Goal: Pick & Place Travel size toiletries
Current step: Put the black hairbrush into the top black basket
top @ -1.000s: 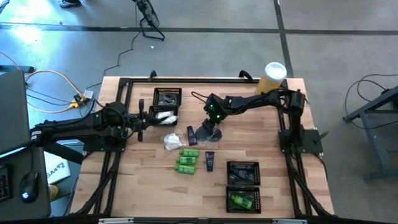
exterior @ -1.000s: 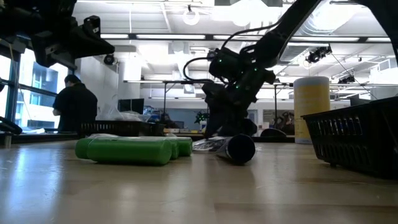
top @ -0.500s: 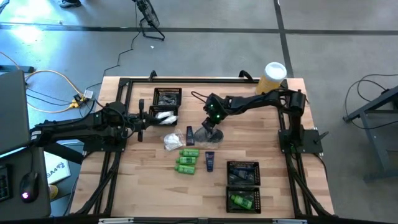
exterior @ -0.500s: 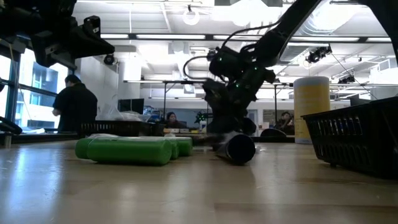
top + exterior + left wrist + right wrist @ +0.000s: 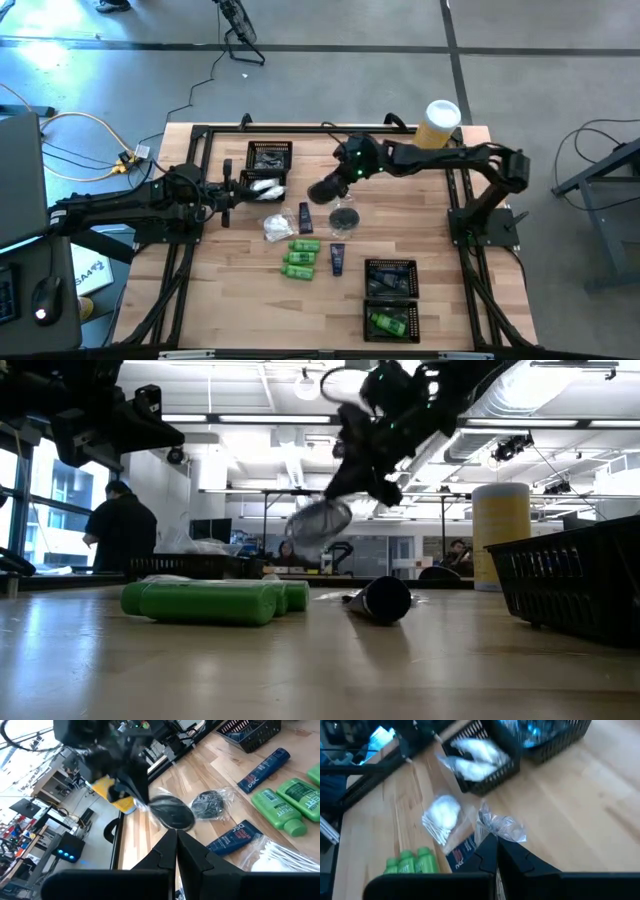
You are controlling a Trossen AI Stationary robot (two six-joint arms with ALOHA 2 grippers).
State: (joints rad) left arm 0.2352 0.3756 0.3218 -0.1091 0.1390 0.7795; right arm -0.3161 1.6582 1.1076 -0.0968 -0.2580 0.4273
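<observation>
My right gripper (image 5: pixel 336 182) hangs above the table's middle, shut on a round dark flat case in clear crinkly wrap (image 5: pixel 320 520). A second wrapped case (image 5: pixel 344 216) lies flat on the wood below it. Beside it lie two dark blue tubes (image 5: pixel 306 216) (image 5: pixel 337 259), three green bottles (image 5: pixel 300 258) and a white packet (image 5: pixel 278 227). My left gripper (image 5: pixel 228 190) waits shut at the table's left, touching nothing. My right gripper pinches the clear wrap's bunched edge (image 5: pixel 496 831) between its two fingertips, slanting down from the table's far right. The round case (image 5: pixel 172 814) hangs below the fingers, tilted and lifted clear of the table.
A black mesh tray (image 5: pixel 268 153) at the far left holds white packets (image 5: pixel 262 186). Another mesh tray (image 5: pixel 390 272) at the near right holds a green bottle. A tall yellow cylinder (image 5: pixel 440 122) stands at the far right corner. A person stands beyond the table.
My right gripper has shut on the wrapped case and risen, tipping less steeply. The case has come up off the wood and now hangs clear above the other case, which has stayed lying where it was.
</observation>
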